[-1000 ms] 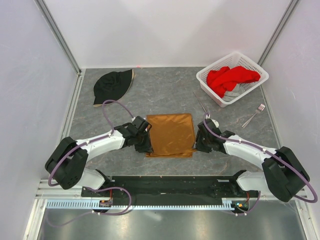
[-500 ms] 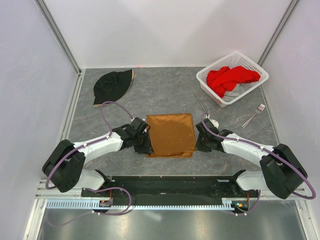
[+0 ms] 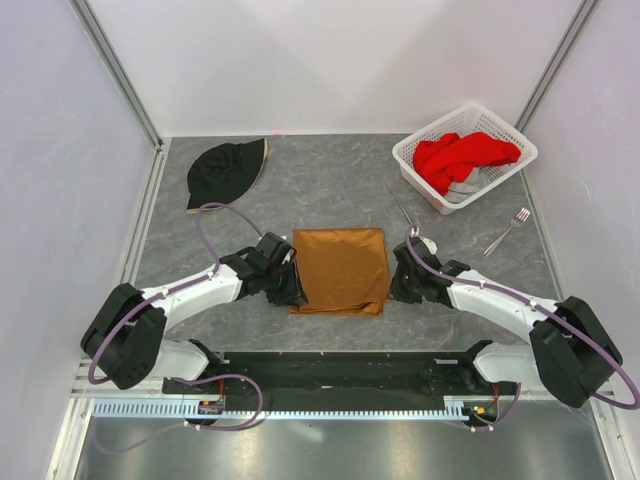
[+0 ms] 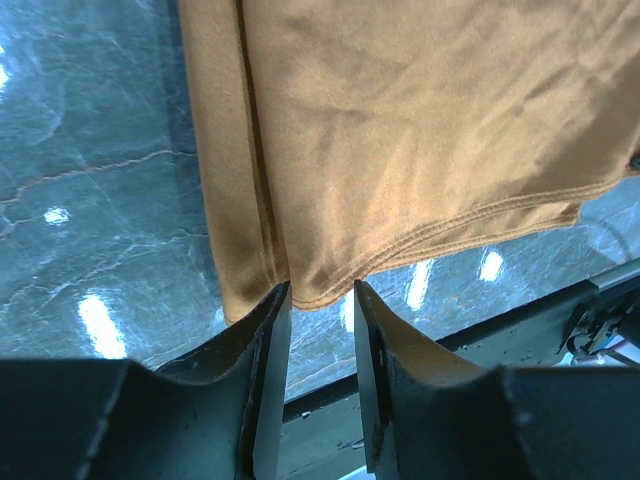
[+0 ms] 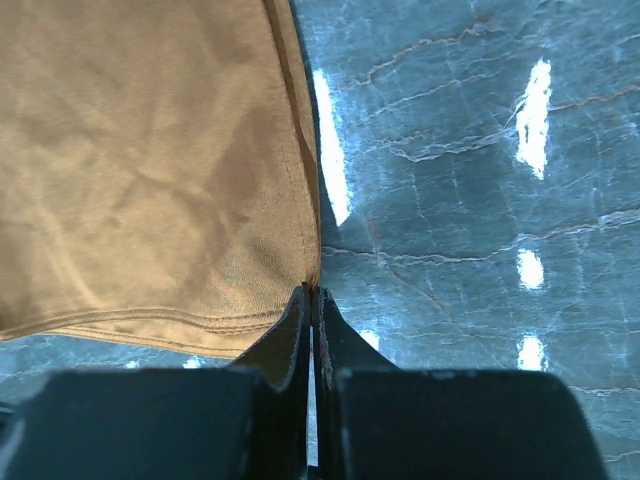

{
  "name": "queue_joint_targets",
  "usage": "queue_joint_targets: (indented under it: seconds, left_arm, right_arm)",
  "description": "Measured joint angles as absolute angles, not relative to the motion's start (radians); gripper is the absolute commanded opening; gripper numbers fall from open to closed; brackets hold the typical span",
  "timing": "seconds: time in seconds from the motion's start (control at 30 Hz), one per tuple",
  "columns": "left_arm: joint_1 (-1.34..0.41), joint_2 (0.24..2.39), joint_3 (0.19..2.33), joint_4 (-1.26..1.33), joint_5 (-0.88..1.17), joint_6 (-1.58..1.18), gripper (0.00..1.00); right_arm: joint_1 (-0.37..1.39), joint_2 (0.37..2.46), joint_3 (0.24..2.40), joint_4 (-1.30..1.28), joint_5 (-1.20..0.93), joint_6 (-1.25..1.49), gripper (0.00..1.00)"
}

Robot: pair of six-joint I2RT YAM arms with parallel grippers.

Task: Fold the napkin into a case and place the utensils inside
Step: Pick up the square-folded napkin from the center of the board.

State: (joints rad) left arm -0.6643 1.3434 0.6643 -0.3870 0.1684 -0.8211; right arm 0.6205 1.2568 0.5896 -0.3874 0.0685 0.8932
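Note:
The orange-brown napkin point(image 3: 342, 268) lies flat in the middle of the table, with a doubled layer along its near edge. My left gripper point(image 3: 291, 288) is at its near left corner. In the left wrist view the napkin point(image 4: 400, 130) fills the top, and the left gripper point(image 4: 320, 293) is open with the cloth's hem at its tips. My right gripper point(image 3: 397, 287) is at the near right corner. In the right wrist view it point(image 5: 312, 292) is shut on the edge of the napkin point(image 5: 140, 170). The fork point(image 3: 508, 231) and the knife point(image 3: 402, 208) lie at the right.
A white basket point(image 3: 510, 180) holding a red cloth point(image 3: 462, 157) stands at the back right. A black hat point(image 3: 225, 172) lies at the back left. White walls enclose the table on three sides, and a black rail runs along the near edge.
Both grippers have stayed at the napkin's near corners. The left arm has shifted slightly, and the napkin's near edge has rumpled a little.

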Motion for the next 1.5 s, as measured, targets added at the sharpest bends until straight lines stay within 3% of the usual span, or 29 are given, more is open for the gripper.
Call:
queue_joint_targets:
  seconds: [0.03, 0.07, 0.13, 0.17, 0.3, 0.63, 0.87, 1.27, 1.37, 1.43, 1.5]
  left_arm:
    - [-0.661, 1.343, 0.664, -0.387, 0.168, -0.821, 0.38]
    - [-0.657, 1.343, 0.664, -0.387, 0.169, -0.821, 0.38]
    - [-0.656, 1.343, 0.664, -0.387, 0.17, -0.821, 0.38]
    - [-0.656, 1.343, 0.664, -0.387, 0.172, -0.821, 0.38]
    - [-0.656, 1.339, 0.664, -0.387, 0.184, -0.821, 0.38]
    - [-0.656, 1.329, 0.664, -0.38, 0.202, -0.821, 0.37]
    - [-0.656, 1.307, 0.649, -0.356, 0.22, -0.821, 0.37]
    - [-0.656, 1.276, 0.599, -0.334, 0.232, -0.821, 0.37]
    - [-0.656, 1.272, 0.599, -0.329, 0.242, -0.821, 0.38]
    - [-0.656, 1.269, 0.598, -0.324, 0.245, -0.821, 0.39]
    - [-0.656, 1.266, 0.594, -0.319, 0.247, -0.821, 0.4]
  right_arm:
    - [0.621, 1.25, 0.59, -0.388, 0.068, 0.893, 0.02]
    - [0.621, 1.249, 0.59, -0.389, 0.067, 0.893, 0.16]
    - [0.622, 1.251, 0.588, -0.396, 0.064, 0.89, 0.3]
    - [0.622, 1.253, 0.587, -0.403, 0.065, 0.888, 0.41]
    - [0.622, 1.259, 0.586, -0.431, 0.066, 0.878, 0.44]
    - [0.643, 1.289, 0.601, -0.462, 0.088, 0.931, 0.41]
    - [0.655, 1.325, 0.634, -0.506, 0.13, 1.013, 0.32]
    - [0.699, 1.434, 0.736, -0.604, 0.192, 1.105, 0.33]
    - [0.702, 1.443, 0.743, -0.612, 0.199, 1.118, 0.25]
    - [0.703, 1.443, 0.743, -0.609, 0.2, 1.126, 0.08]
    - [0.704, 1.443, 0.738, -0.586, 0.196, 1.137, 0.0]
